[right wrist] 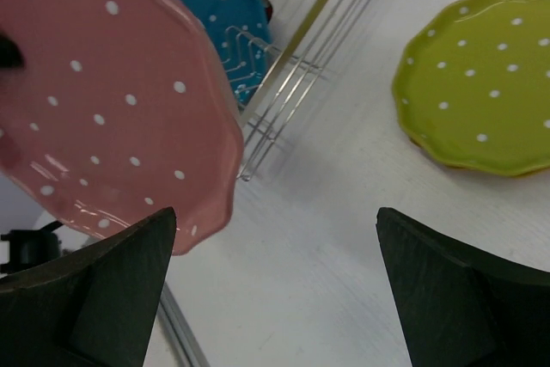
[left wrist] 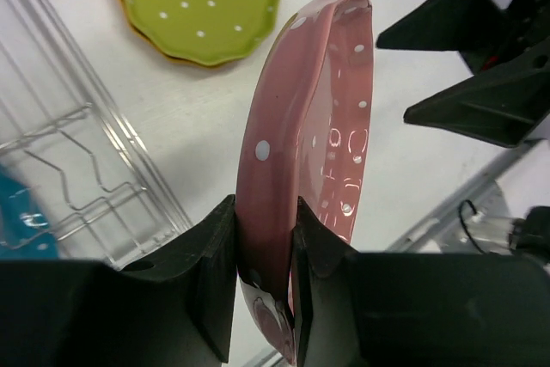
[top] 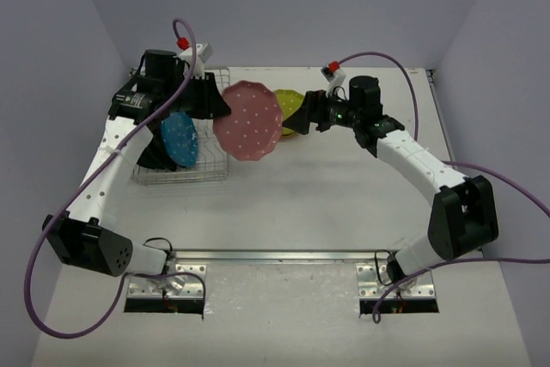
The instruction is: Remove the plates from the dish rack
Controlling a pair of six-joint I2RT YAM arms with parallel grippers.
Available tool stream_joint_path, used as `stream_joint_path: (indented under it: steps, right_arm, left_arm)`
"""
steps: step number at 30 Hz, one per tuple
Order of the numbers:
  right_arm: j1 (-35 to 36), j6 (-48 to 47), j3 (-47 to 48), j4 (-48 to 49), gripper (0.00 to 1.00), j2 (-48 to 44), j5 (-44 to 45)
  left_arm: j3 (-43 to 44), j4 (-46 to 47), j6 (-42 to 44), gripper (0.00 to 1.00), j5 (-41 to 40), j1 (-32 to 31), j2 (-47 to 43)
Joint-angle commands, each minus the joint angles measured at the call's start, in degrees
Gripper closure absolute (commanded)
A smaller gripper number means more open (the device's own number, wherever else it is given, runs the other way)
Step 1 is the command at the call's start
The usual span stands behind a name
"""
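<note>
Hanging pink plate [top: 249, 120] between rack [top: 209, 171], yellow-green plate [top: 289, 103].

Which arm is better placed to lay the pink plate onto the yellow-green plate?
Left, probably: the left gripper clamps the pink plate by the rim, near the yellow-green plate. The right gripper is open and empty.

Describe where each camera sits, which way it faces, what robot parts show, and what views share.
Top external: above and behind, looking down at the table; left arm and right arm show.
Left wrist: on the left arm, facing along the left gripper shut on the pink dotted plate.
Right wrist: facing down at the table past the open right gripper.
Shared: all show that plate.
</note>
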Motion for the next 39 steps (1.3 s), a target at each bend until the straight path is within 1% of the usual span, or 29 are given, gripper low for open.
stream_joint_path:
  steps: [1, 3, 5, 6, 7, 9, 12, 14, 15, 16, 17, 18, 19, 20, 21, 22, 24, 25, 26, 27, 28, 30, 33, 39]
  right_arm:
    - [-0.39, 7.38, -2.35, 9.15, 0.01, 0.21, -12.51]
    - [-0.39, 10.7, -3.44, 12.88, 0.03, 1.36, -16.46]
    - [-0.34, 13.44, -3.54, 14.67, 0.06, 2.09, -17.83]
    - [-0.33, 14.62, -3.29, 15.83, 0.13, 2.72, -18.67]
    - [-0.38, 16.77, -2.9, 17.38, 0.23, 3.88, -20.22]
    - [-0.39, 19.94, -2.56, 19.99, 0.36, 5.58, -21.99]
    - [-0.39, 23.67, -1.82, 21.99, 0.62, 7.86, -23.64]
    - [-0.42, 24.48, -1.22, 22.46, 0.72, 8.92, -24.09]
    - [-0.54, 25.28, -0.91, 22.47, 0.87, 9.78, -24.16]
    - [-0.84, 25.87, -0.82, 22.47, 0.95, 10.29, -23.79]
    - [-1.18, 26.42, -0.75, 22.44, 1.0, 10.71, -23.32]
    - [-1.64, 27.05, -0.65, 22.38, 1.0, 11.14, -22.73]
    - [-2.4, 27.93, -0.53, 22.38, 1.0, 11.77, -21.97]
    - [-3.21, 28.61, -0.22, 22.09, 1.0, 12.42, -21.27]
    - [-3.99, 29.04, 0.08, 21.72, 1.0, 13.01, -20.52]
    - [-4.77, 28.84, 0.4, 21.14, 1.0, 13.53, -19.53]
    - [-6.71, 28.22, 1.3, 19.64, 1.0, 15.01, -16.95]
    - [-7.48, 28.17, 1.82, 18.88, 1.0, 15.73, -16.12]
    - [-8.57, 27.86, 2.77, 18.32, 1.0, 16.46, -15.71]
    - [-9.4, 27.71, 3.97, 17.64, 1.0, 17.88, -14.88]
    - [-9.52, 27.39, 4.15, 17.55, 1.0, 18.69, -14.76]
    - [-10.53, 26.26, 6.21, 16.47, 1.0, 20.75, -12.13]
    - [-11.25, 25.0, 9.81, 15.09, 1.0, 23.78, -9.57]
    - [-11.46, 25.28, 18.33, 13.69, 1.0, 31.98, -8.02]
  left_arm:
    - [-0.11, 12.23, -6.87, 1.0, 17.66, 2.62, 0.29]
    - [-1.42, 13.46, -8.43, 1.0, 22.02, 3.36, 1.11]
    - [-2.19, 14.69, -9.64, 1.0, 24.37, 3.86, 1.66]
    - [-2.65, 15.05, -9.94, 1.0, 25.14, 3.92, 1.96]
    - [-3.2, 15.72, -10.49, 1.0, 25.97, 4.03, 2.29]
    - [-3.55, 16.33, -10.95, 1.0, 26.34, 4.19, 2.7]
    - [-4.52, 17.17, -11.14, 1.0, 26.41, 4.7, 2.97]
    - [-5.16, 17.49, -11.23, 1.0, 26.3, 4.87, 3.13]
    - [-5.47, 17.73, -11.23, 1.0, 26.05, 5.06, 3.26]
    - [-5.66, 17.49, -11.04, 1.0, 25.36, 5.13, 3.46]
    - [-5.7, 17.08, -10.76, 0.99, 24.26, 5.2, 3.67]
    - [-5.48, 16.37, -10.18, 0.92, 22.68, 5.35, 3.9]
    - [-5.36, 15.43, -9.23, 0.8, 21.97, 5.66, 4.28]
    - [-4.82, 13.74, -8.36, 0.58, 19.27, 5.99, 4.61]
    - [-4.31, 12.25, -7.47, 0.38, 16.67, 6.52, 4.9]
    - [-4.14, 11.64, -6.83, 0.28, 14.96, 7.64, 5.02]
    - [-4.37, 11.1, -7.35, 0.11, 11.04, 9.64, 4.93]
    - [-4.36, 11.08, -7.39, 0.08, 9.88, 9.74, 4.82]
    - [-4.28, 11.0, -7.62, 0.06, 8.83, 10.31, 4.59]
    - [-4.13, 10.77, -7.62, 0.02, 6.65, 11.81, 4.21]
    - [-4.04, 10.81, -7.62, 0.01, 5.44, 12.03, 4.15]
    - [-4.57, 11.51, -7.09, 0.0, 3.48, 12.55, 3.02]
    - [-5.52, 12.03, -6.89, 0.0, 3.19, 12.5, 1.93]
    - [-6.39, 11.17, -6.36, 0.0, 2.34, 12.56, 1.56]
